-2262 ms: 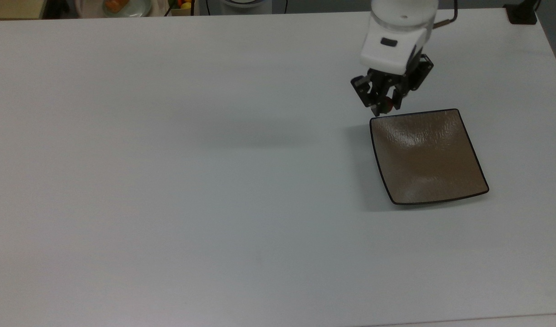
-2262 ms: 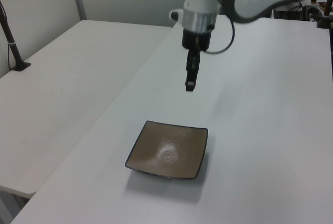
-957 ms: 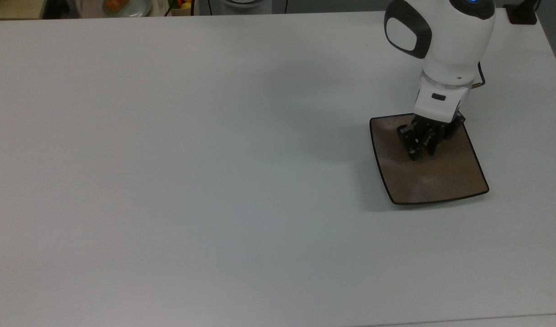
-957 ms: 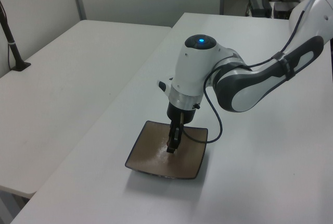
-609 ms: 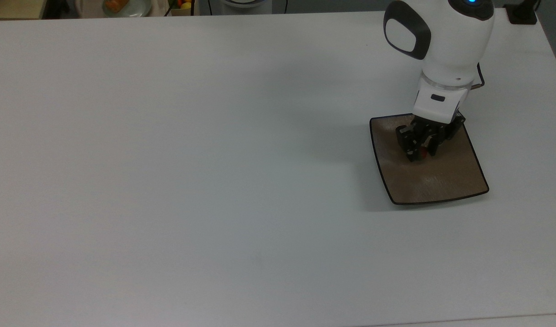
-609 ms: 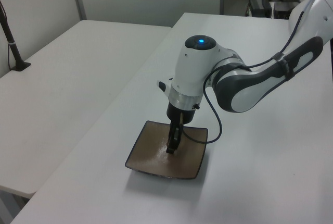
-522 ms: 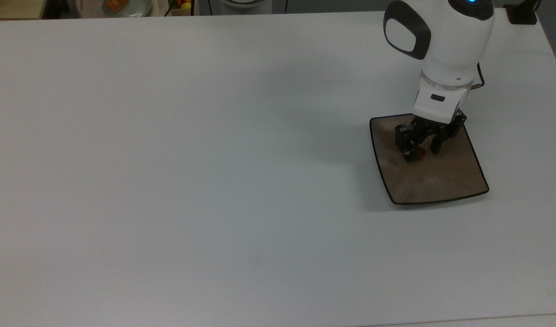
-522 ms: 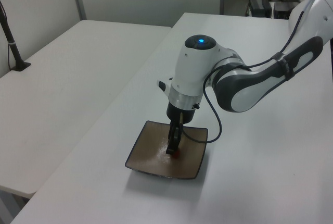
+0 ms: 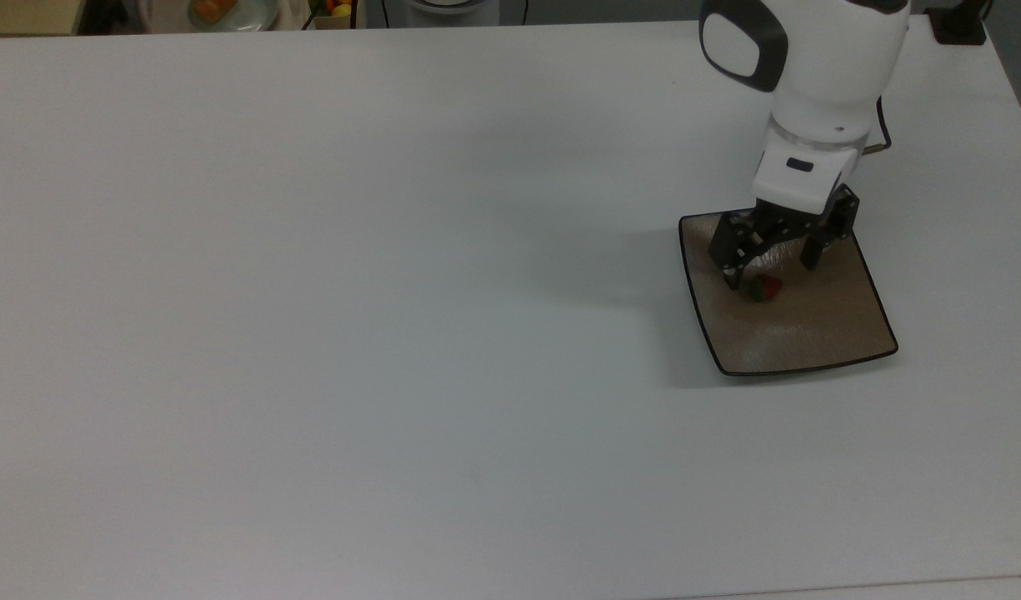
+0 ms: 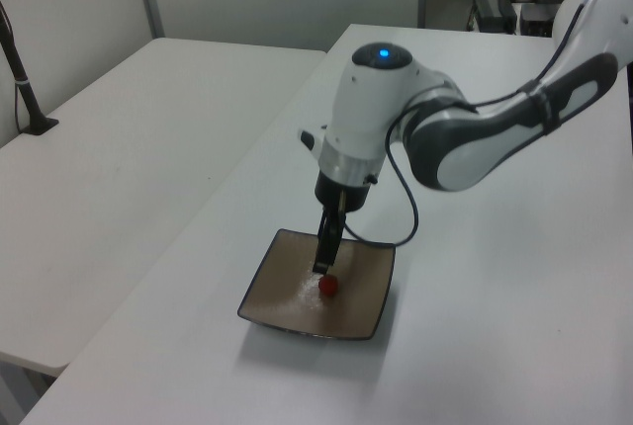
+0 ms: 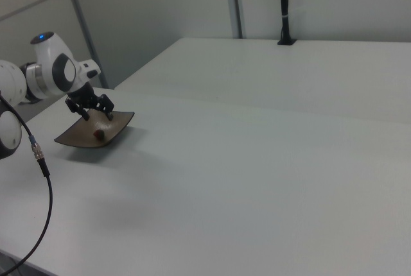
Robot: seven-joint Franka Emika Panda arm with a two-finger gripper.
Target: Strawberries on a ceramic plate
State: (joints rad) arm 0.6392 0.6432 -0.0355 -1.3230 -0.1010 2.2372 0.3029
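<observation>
A small dark red strawberry [image 9: 766, 287] lies on the square brown ceramic plate [image 9: 818, 333], near the plate's middle; it shows again as the strawberry [image 10: 328, 286] on the plate [image 10: 282, 297] in the left view, and as the strawberry [image 11: 99, 133] on the plate [image 11: 119, 122] in the right view. My gripper [image 9: 770, 271] hangs just above the strawberry, open, its two black fingers spread to either side with nothing between them. From the left view the gripper [image 10: 321, 267] stands upright right over the fruit, and in the right view the gripper [image 11: 95, 116] sits above the plate.
The plate rests at the top view's right on a wide white table [image 9: 352, 292]. A black cable [image 11: 32, 180] hangs at the right view's left. A second white table [image 10: 129, 138] stands to the left view's left. A dark post [image 11: 285, 6] rises at the right view's back.
The gripper came over the plate holding the strawberry, lowered, then opened. The strawberry now lies free on the plate and the gripper has lifted slightly.
</observation>
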